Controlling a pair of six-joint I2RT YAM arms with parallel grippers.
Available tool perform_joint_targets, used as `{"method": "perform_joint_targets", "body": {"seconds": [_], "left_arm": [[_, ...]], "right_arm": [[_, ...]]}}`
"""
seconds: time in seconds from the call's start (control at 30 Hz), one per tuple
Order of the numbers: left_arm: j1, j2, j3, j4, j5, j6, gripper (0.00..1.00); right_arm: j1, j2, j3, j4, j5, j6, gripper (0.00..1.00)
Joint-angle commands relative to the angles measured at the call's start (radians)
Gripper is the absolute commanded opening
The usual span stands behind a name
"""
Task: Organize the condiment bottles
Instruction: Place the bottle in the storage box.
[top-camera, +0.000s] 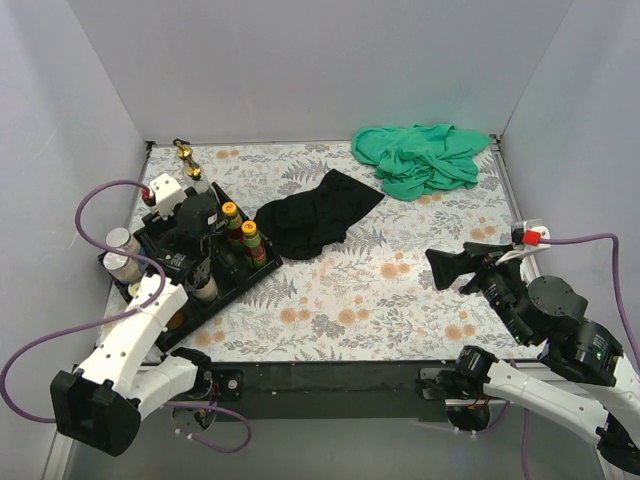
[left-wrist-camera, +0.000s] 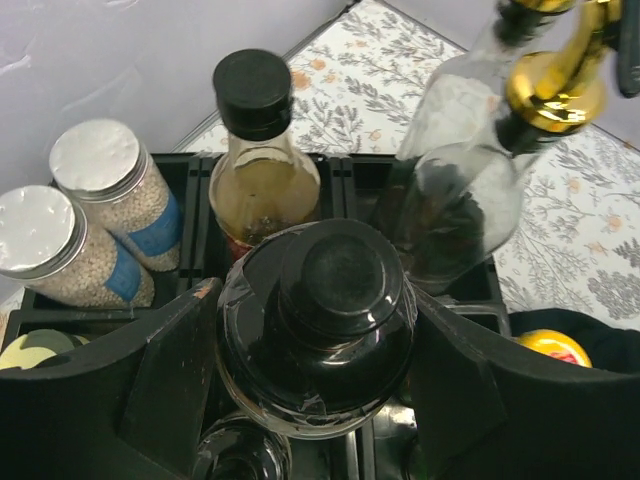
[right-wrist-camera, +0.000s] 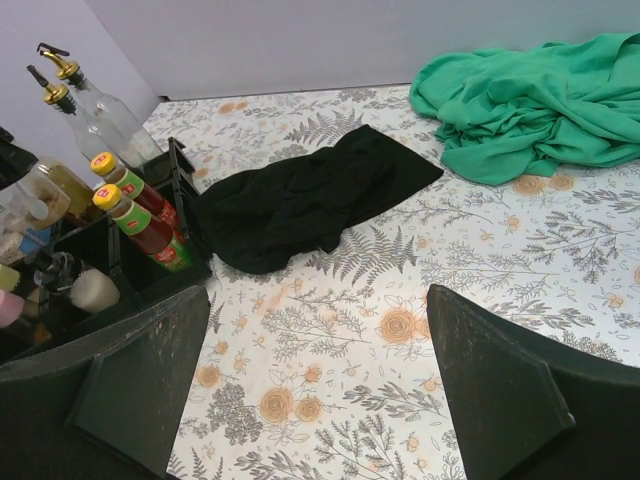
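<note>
Dark bottle (left-wrist-camera: 315, 330) upright, clamped in left jaws over tray (left-wrist-camera: 196, 210) at left; right jaws wide, empty, well right.

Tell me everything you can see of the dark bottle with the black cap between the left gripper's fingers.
The dark bottle is seen from above. It has a round black cap on glossy, glass-like shoulders, with dark contents inside. It stands upright, clamped between the fingers of the left gripper, which press its two sides. It is over the black tray; whether its base rests there is hidden.
</note>
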Motion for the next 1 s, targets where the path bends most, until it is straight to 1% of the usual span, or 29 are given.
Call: {"method": "perform_joint_targets", "body": {"seconds": [0.0,0.13,0.23,0.37,0.43,0.5,0.73,0.77,0.87,0.9,0.97], "left_arm": [[0.042,-0.044,-0.035,0.043,-0.034,-0.104,0.0],[0.067,-0.034,-0.073,0.012,-0.035,-0.202,0.0],[0.068,-0.024,-0.105,-0.001,-0.034,-0.233,0.0],[0.073,0.001,-0.122,-0.069,-0.072,-0.334,0.0],[0.071,0.013,-0.136,-0.083,-0.067,-0.359,0.0],[0.073,0.019,-0.142,-0.115,-0.078,-0.42,0.0],[0.074,0.035,-0.188,-0.09,-0.08,-0.469,0.0],[0.073,0.041,-0.196,-0.084,-0.086,-0.466,0.09],[0.074,0.058,-0.204,-0.078,-0.078,-0.466,0.2],[0.074,0.077,-0.207,-0.078,-0.072,-0.468,0.27],[0.074,0.097,-0.205,-0.093,-0.067,-0.48,0.35]], "right_arm": [[0.005,-0.022,0.017,0.033,0.005,0.011,0.98],[0.005,-0.037,0.011,0.031,0.001,0.017,0.98],[0.005,-0.048,0.0,0.031,-0.004,0.023,0.98],[0.005,-0.042,-0.001,0.031,0.004,0.021,0.98],[0.005,-0.037,0.009,0.031,-0.001,0.02,0.98],[0.005,-0.037,0.011,0.031,-0.004,0.02,0.98],[0.007,-0.053,0.003,0.031,-0.015,0.026,0.98],[0.005,-0.054,0.0,0.033,-0.015,0.027,0.98],[0.005,-0.065,0.002,0.031,-0.013,0.027,0.98],[0.005,-0.069,0.002,0.031,-0.013,0.027,0.98],[0.007,-0.073,0.002,0.031,-0.01,0.027,0.98]]}}
